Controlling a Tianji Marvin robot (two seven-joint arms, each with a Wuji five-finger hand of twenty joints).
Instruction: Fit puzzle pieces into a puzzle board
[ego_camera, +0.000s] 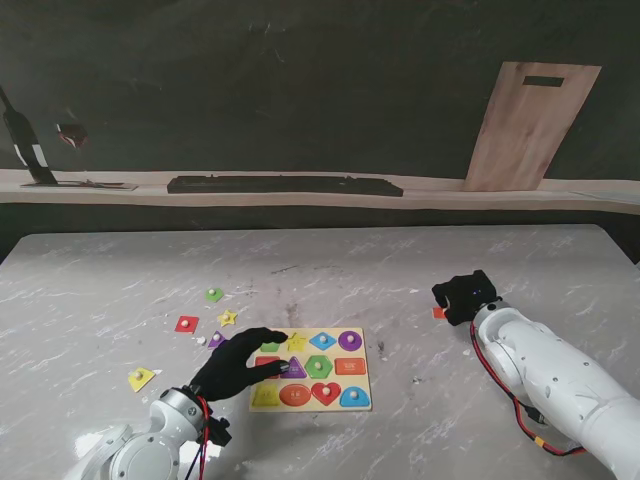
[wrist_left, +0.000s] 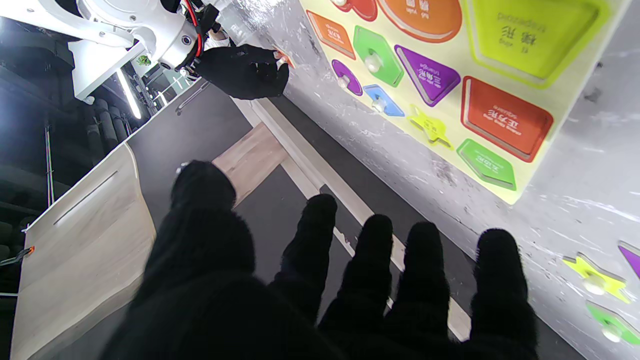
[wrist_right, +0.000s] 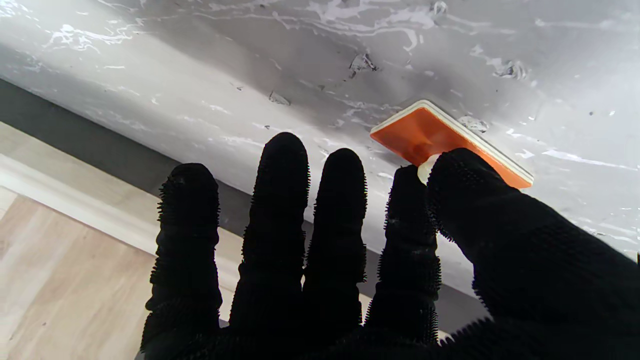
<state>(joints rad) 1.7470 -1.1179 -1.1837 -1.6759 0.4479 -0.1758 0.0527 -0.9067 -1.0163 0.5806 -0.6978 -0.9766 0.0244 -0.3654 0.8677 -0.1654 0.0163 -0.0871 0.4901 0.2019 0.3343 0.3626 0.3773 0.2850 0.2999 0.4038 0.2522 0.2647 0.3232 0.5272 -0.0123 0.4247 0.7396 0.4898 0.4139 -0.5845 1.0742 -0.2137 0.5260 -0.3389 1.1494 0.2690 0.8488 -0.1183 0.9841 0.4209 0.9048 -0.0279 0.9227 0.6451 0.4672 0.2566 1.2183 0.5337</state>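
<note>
The left hand (ego_camera: 238, 365), gloved in black, reaches over the left edge of the puzzle board (ego_camera: 312, 368), fingers (wrist_left: 420, 270) spread apart and holding nothing. The right hand (ego_camera: 467, 297) rests well to the board's right, palm down on the marble-patterned counter (ego_camera: 500, 260), its thumb and forefinger pinched on the white knob of an orange puzzle piece (wrist_right: 440, 140) that lies flat on the surface. The board sits near the counter's front, fewer than half its slots filled with coloured shapes. Loose pieces lie to its left: a red square (ego_camera: 187, 323), a yellow star (ego_camera: 227, 318), a green piece (ego_camera: 214, 294) and a yellow piece (ego_camera: 141, 379). Behind the counter runs a pale ledge below a dark wall, with a wooden cutting board (ego_camera: 528, 125) leaning on it. Only the right wrist view shows the pinch on the knob; from the stand, the orange piece is a sliver beside the glove. The left wrist view best shows lettering in the empty slots.
</note>
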